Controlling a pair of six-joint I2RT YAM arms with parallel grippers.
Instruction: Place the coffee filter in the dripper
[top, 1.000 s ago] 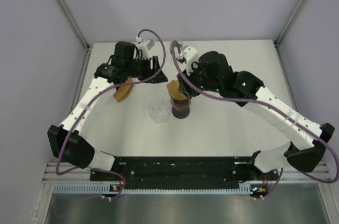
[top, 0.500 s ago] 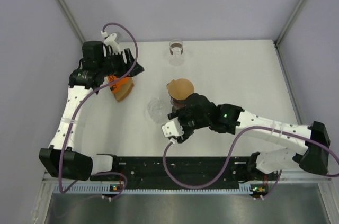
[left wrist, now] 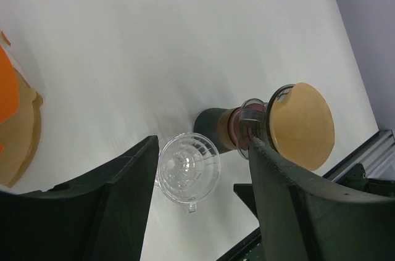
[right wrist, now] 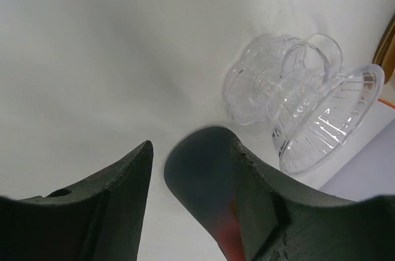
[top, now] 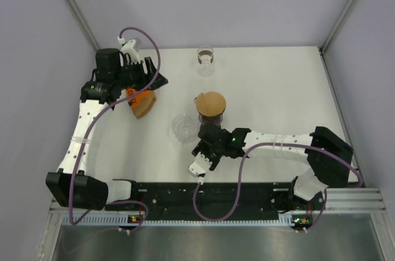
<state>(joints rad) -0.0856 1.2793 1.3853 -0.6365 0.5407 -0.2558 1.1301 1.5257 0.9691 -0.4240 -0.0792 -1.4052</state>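
1. Folded back toward the near edge since half a second ago, the right arm now has its elbow in the lower right of the overhead view. The right gripper [top: 208, 142] sits low in the centre, just on the near side of the dark stand [top: 210, 130]. The left arm has not shifted.
2. The right gripper's [right wrist: 194, 150] jaws stand well apart and hold nothing. In its wrist view the stand's [right wrist: 197, 168] round matte base shows between the black fingers; whether they touch it I cannot tell.
3. Just left of the stand, the spare dripper [top: 183, 128] stands upright and empty on the white table [top: 278, 88]. It is a clear ribbed cone with a loop handle and a flanged foot [right wrist: 308, 107].
4. The coffee filter [top: 210, 103] is brown paper with a rounded edge. It sits in the mouth of the clear dripper [left wrist: 254, 111], which tops the stand above a reddish collar. In the left wrist view the coffee filter [left wrist: 302, 125] is at the right of the frame.
5. In the upper left of the overhead view, the left gripper [top: 154, 79] has its jaws wide and empty. It is just beside the stack of filters [top: 144, 107] and its orange holder [top: 138, 97].
6. At the far edge, upper centre, stands a clear round glass [top: 205, 56].
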